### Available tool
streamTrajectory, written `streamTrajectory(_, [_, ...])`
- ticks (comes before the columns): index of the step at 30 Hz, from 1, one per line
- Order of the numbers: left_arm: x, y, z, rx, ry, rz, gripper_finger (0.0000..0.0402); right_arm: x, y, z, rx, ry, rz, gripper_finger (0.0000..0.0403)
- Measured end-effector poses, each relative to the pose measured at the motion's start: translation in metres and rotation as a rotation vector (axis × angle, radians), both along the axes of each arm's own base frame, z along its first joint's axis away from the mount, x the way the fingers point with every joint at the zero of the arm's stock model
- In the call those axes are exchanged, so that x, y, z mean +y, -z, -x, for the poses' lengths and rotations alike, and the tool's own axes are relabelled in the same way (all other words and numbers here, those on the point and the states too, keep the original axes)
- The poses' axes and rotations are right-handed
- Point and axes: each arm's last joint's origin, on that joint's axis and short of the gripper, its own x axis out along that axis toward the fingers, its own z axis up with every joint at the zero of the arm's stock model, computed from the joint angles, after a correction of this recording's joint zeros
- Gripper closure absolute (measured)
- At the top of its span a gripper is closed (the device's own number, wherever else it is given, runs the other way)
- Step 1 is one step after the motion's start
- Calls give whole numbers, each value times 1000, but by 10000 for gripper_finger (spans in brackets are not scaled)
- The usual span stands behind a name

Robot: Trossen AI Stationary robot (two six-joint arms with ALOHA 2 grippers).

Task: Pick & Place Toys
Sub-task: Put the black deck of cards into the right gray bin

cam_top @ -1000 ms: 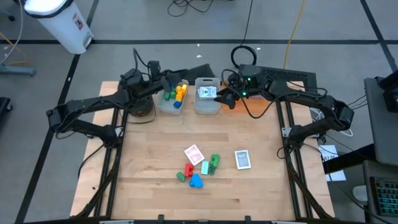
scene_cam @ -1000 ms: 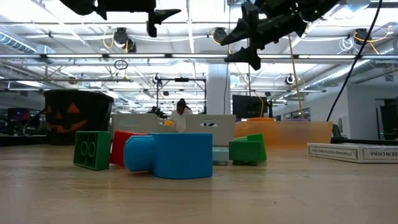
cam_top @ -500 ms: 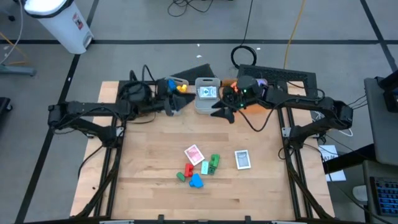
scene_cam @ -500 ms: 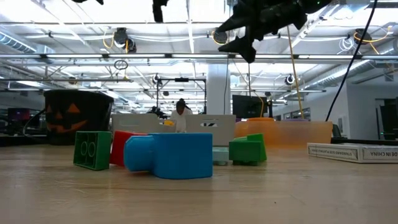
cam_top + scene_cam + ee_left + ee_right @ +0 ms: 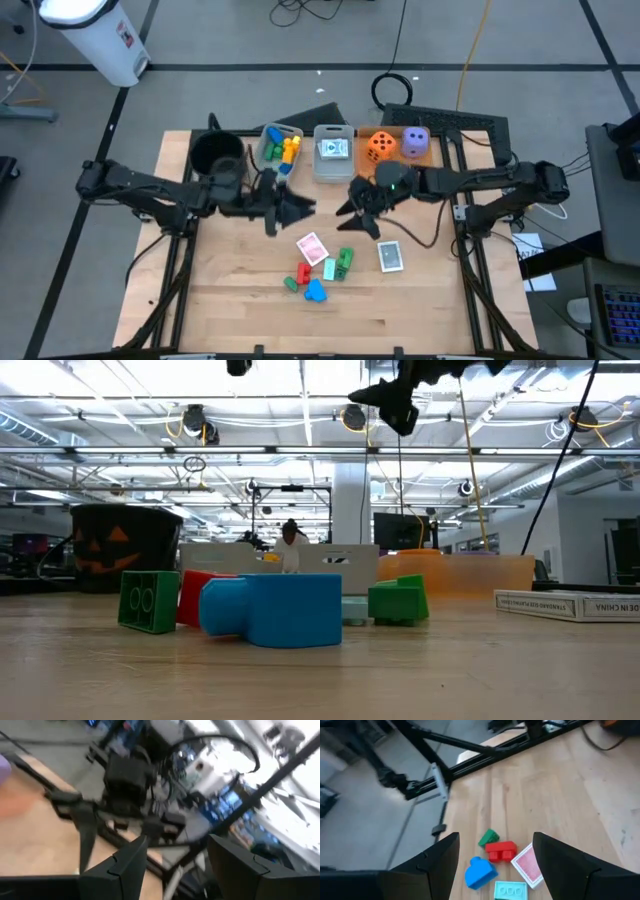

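Loose toys lie at the table's near middle: a red-backed card [image 5: 311, 247], two green blocks [image 5: 344, 262], a pale blue block [image 5: 328, 268], a red block [image 5: 303, 272] and a blue block [image 5: 316, 291]. A blue-patterned card pack [image 5: 390, 256] lies to their right. My left gripper [image 5: 292, 211] hovers open above the table, just far-left of the toys. My right gripper [image 5: 356, 214] hovers open just far-right of them. In the right wrist view its open fingers [image 5: 496, 837] frame the red block [image 5: 500, 851] and the blue block [image 5: 480, 872]. Nothing is between either pair of fingers.
Along the far edge stand a black pot [image 5: 218, 155], a clear bin of blocks [image 5: 280, 148], a clear bin holding a card [image 5: 333, 150], and an orange tray [image 5: 396, 158] with an orange die [image 5: 380, 145] and a purple die [image 5: 414, 142]. Bare wood lies left and right of the toys.
Both arms have swung away from the bins at the far edge toward the table's middle and near side, staying high above the table. Both grippers have come from the far side, nearly straight toward the near side. Both stay open with nothing held. The toys have not moved.
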Motion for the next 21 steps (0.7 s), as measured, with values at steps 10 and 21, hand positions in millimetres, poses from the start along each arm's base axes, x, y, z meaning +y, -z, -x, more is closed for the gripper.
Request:
streamTrajectory(10, [-58, 9, 23, 141, 134, -35, 186, 80, -11, 5, -119, 213, 37, 161])
streamTrajectory(21, [-92, 5, 41, 281, 134, -128, 186, 137, -5, 29, -93, 369, 44, 161])
